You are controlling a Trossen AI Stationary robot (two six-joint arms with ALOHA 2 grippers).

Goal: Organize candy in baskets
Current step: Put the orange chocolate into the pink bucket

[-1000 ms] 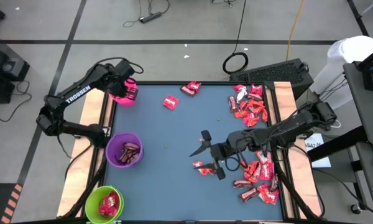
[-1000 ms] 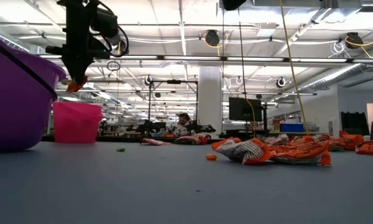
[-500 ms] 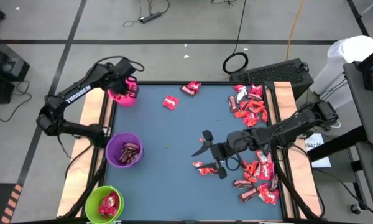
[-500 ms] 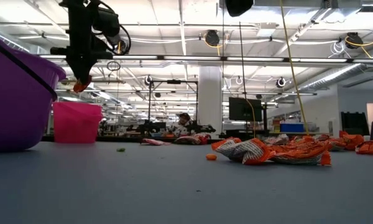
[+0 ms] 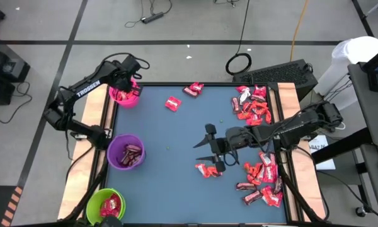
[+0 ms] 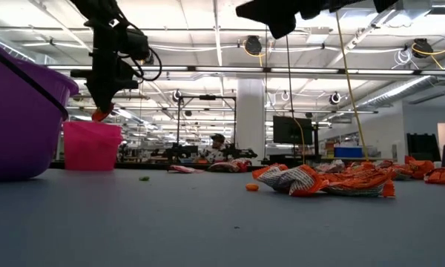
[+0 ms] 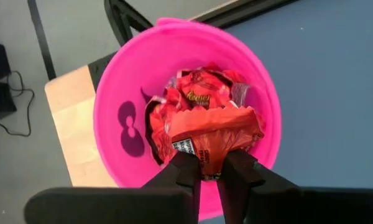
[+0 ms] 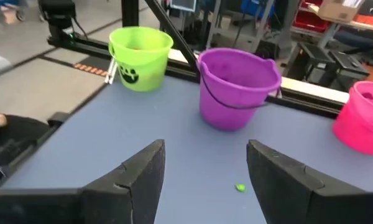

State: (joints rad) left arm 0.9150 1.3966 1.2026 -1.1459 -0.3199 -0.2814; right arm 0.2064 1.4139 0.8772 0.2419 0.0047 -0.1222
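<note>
My left gripper [image 7: 205, 180] hangs just above the pink basket [image 7: 112, 112] at the table's far left corner, shut on an orange-red candy [image 7: 214, 134]. More candy lies inside that basket. In the high view the purple basket [image 5: 126, 152] and the green basket [image 5: 107, 206] stand along the left edge, each with candy in it. My right gripper [image 5: 207, 145] is open above the table's middle, pointing toward the left edge. One candy [image 5: 206, 170] lies on the table just nearer than it. It touches nothing. My left gripper pinches the orange-red candy by one edge of its wrapper [image 7: 202, 155] between its two fingers. The fingers come from above, pointing steeply down. The candy hangs below the fingertips [image 6: 100, 114], clear of the table, over the pink basket's mouth [image 6: 91, 126].
Many candies lie heaped along the table's right side [image 5: 258, 110] and near right [image 5: 264, 180]. Three more lie near the far edge [image 5: 172, 103] [image 5: 193, 89]. Tiny green specks dot the blue table top [image 5: 164, 189].
My left gripper has carried the candy a little farther over the pink basket and sunk toward its mouth, still shut on it. My right gripper has tipped up toward level and shifted slightly toward the far edge, staying open.
</note>
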